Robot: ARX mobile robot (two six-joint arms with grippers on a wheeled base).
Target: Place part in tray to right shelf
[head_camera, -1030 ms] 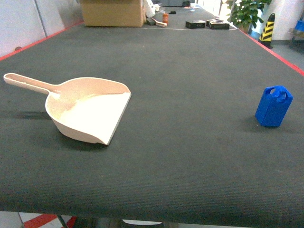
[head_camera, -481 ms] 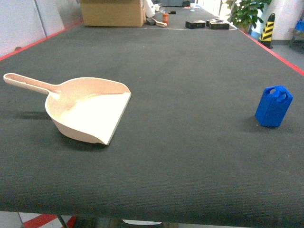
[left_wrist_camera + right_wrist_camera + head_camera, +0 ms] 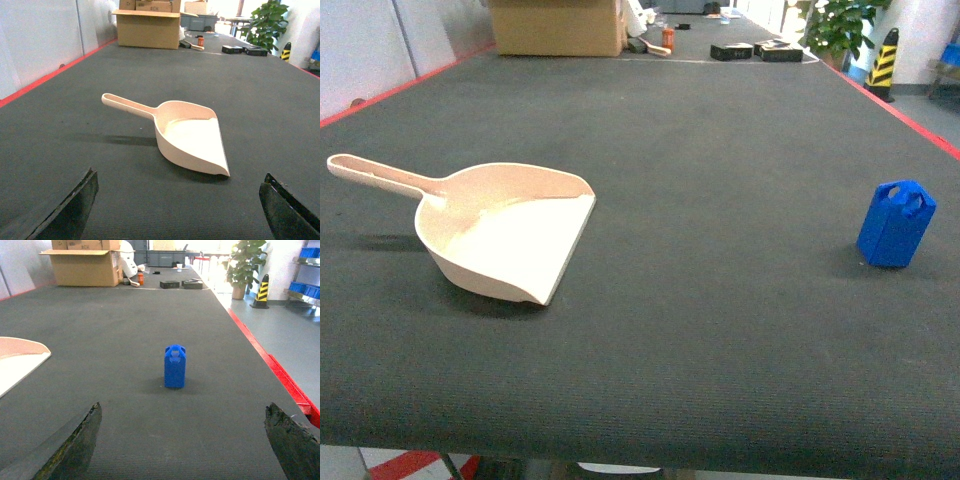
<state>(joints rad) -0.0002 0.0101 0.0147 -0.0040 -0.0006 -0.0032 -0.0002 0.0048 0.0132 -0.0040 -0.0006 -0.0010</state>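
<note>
Tray and part set apart on the dark surface.
The tray (image 3: 510, 235) is seen near the left edge, its handle raised toward that edge; the part (image 3: 895, 223) stands upright near the right edge. Each wrist view shows only one fully: the left pincer (image 3: 177, 207) faces the tray, the right pincer (image 3: 182, 447) faces the part, both spread wide and empty. No legible writing is seen.

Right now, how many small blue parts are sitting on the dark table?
1. The blue part stands upright on the table's right side, far from the tray on the left. Nothing hides more.
</note>
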